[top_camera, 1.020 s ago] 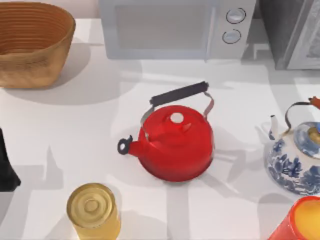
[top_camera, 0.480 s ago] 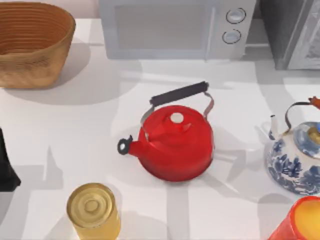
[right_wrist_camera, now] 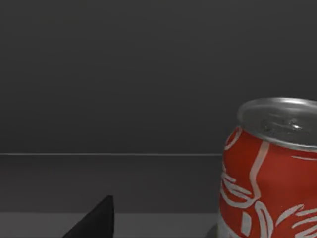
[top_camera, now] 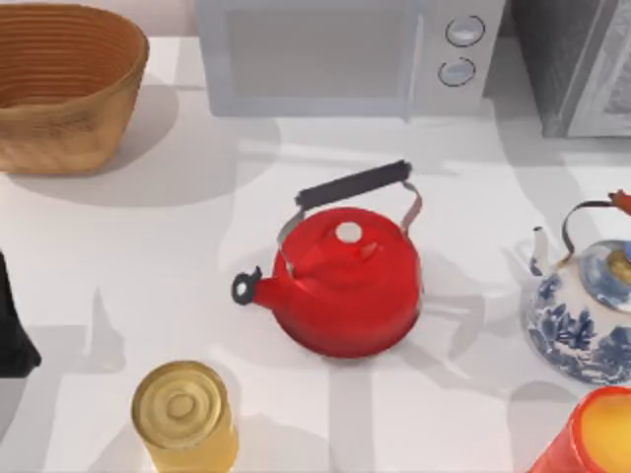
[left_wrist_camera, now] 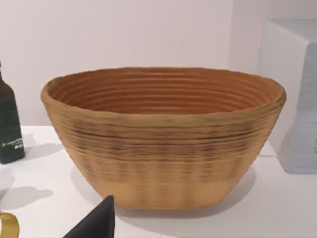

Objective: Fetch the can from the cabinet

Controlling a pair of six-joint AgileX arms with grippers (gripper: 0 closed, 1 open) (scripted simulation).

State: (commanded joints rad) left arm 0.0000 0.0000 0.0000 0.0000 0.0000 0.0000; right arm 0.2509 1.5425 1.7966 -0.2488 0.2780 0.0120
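Note:
The can (right_wrist_camera: 270, 173) is red with white swirls and a silver top. It stands upright on a shelf inside the dark cabinet (right_wrist_camera: 124, 89) in the right wrist view. A black part of my right gripper (right_wrist_camera: 94, 223) shows low in that view, apart from the can and off to one side of it. In the top view the grey cabinet (top_camera: 582, 59) stands at the back right of the table. My left arm (top_camera: 12, 330) is parked at the table's left edge, and a black part of its gripper (left_wrist_camera: 96, 223) faces the basket.
A woven basket (top_camera: 59, 84) sits at the back left and a white microwave (top_camera: 345, 54) at the back middle. A red kettle (top_camera: 345, 281) stands in the centre. At the right are a blue-and-white teapot (top_camera: 582, 325) and a red cup (top_camera: 592, 439). A yellow tin (top_camera: 184, 416) is front left.

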